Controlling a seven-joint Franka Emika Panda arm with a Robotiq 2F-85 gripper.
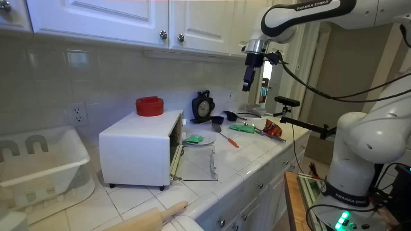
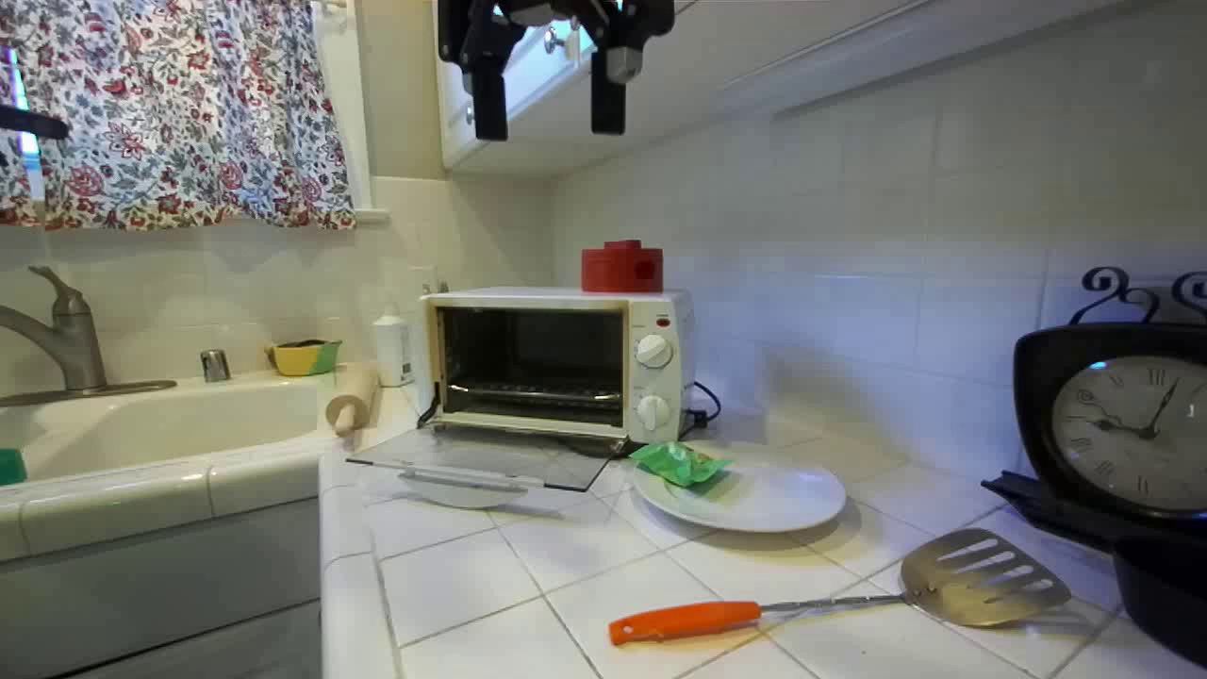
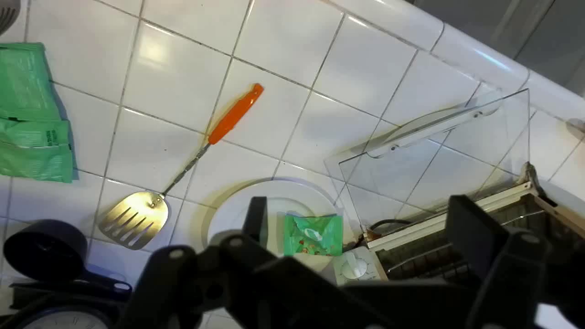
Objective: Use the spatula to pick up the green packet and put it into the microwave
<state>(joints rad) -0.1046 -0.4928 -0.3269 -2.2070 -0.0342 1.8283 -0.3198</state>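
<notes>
The spatula has an orange handle and a slotted metal blade; it lies flat on the tiled counter [image 1: 223, 134] [image 2: 693, 620] [image 3: 233, 114]. A small green packet [image 1: 194, 139] [image 2: 677, 463] [image 3: 313, 235] lies on a white plate [image 1: 208, 137] [image 2: 783, 495] [image 3: 242, 201]. The microwave is a white toaster-oven-like box [image 1: 135, 154] [image 2: 556, 300] beside the plate; its glass door [image 2: 509, 453] [image 3: 411, 169] hangs down open. My gripper [image 1: 246, 85] [image 2: 549, 108] [image 3: 358, 219] is open and empty, high above the counter, touching nothing. In the wrist view its fingers hide part of the plate and the microwave.
More green packets [image 1: 242, 128] [image 3: 32, 91] and a red bag [image 1: 272, 129] lie farther along the counter. A red container [image 1: 149, 106] [image 2: 622, 268] sits on the microwave. A black clock scale [image 1: 203, 107], black cups [image 3: 45, 249], a dish rack [image 1: 64, 160] and a rolling pin [image 1: 151, 219] stand around.
</notes>
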